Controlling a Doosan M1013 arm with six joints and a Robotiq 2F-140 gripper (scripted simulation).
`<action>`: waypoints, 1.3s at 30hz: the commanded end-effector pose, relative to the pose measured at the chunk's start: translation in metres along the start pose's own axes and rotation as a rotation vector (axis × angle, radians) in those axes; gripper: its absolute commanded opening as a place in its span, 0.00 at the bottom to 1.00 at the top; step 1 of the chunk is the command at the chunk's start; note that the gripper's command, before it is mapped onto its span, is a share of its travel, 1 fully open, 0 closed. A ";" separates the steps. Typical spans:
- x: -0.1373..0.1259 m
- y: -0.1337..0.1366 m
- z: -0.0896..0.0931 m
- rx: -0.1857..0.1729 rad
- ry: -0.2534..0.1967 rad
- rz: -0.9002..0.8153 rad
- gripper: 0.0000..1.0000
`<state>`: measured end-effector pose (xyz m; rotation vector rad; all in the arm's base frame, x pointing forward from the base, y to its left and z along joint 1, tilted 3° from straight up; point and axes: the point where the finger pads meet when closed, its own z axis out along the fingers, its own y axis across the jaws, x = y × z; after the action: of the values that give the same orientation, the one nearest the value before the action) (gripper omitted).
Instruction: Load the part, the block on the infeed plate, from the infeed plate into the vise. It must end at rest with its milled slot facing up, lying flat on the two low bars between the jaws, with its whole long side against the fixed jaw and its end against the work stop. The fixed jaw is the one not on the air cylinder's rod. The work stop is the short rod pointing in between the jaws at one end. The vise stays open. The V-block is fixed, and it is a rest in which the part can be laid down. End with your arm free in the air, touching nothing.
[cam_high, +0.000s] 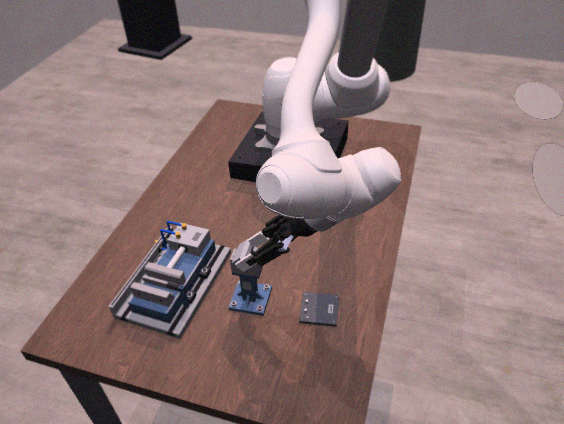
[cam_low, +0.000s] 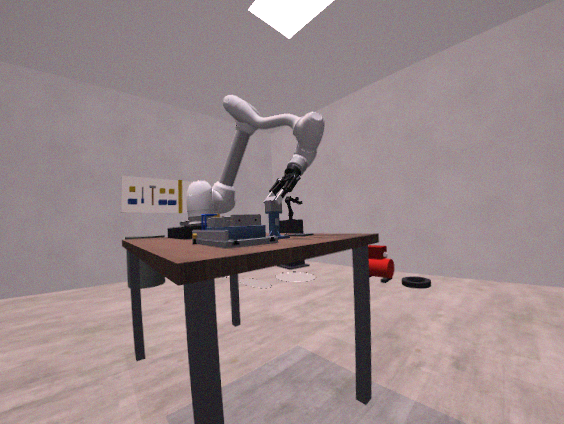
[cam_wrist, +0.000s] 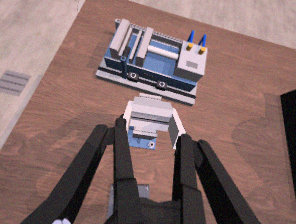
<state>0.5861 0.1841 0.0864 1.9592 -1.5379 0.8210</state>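
The part (cam_wrist: 149, 112), a grey block, lies in the top of the V-block (cam_high: 249, 286), which stands on a blue base between the vise and the infeed plate. My gripper (cam_wrist: 150, 112) reaches down at a slant from the arm's side and is shut on the part, one finger pad on each end. It also shows in the top view (cam_high: 261, 251) and the exterior view (cam_low: 276, 194). The vise (cam_high: 167, 277) stands open at the table's left, its cylinder (cam_high: 190, 239) at the far end and its fixed jaw (cam_high: 150, 293) at the near end. I cannot tell which way the slot faces.
The infeed plate (cam_high: 319, 308) lies bare to the right of the V-block. The arm's black base (cam_high: 287, 145) sits at the table's far side. The big white wrist link (cam_high: 325, 182) hangs over the table's middle. The vise also shows in the wrist view (cam_wrist: 155, 60).
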 end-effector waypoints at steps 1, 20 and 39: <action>0.000 -0.003 -0.001 0.005 0.009 0.002 0.00; 0.000 -0.003 -0.002 0.005 0.009 0.002 0.00; 0.002 -0.001 -0.004 0.005 0.009 0.002 0.00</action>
<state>0.5855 0.1839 0.0868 1.9573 -1.5365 0.8211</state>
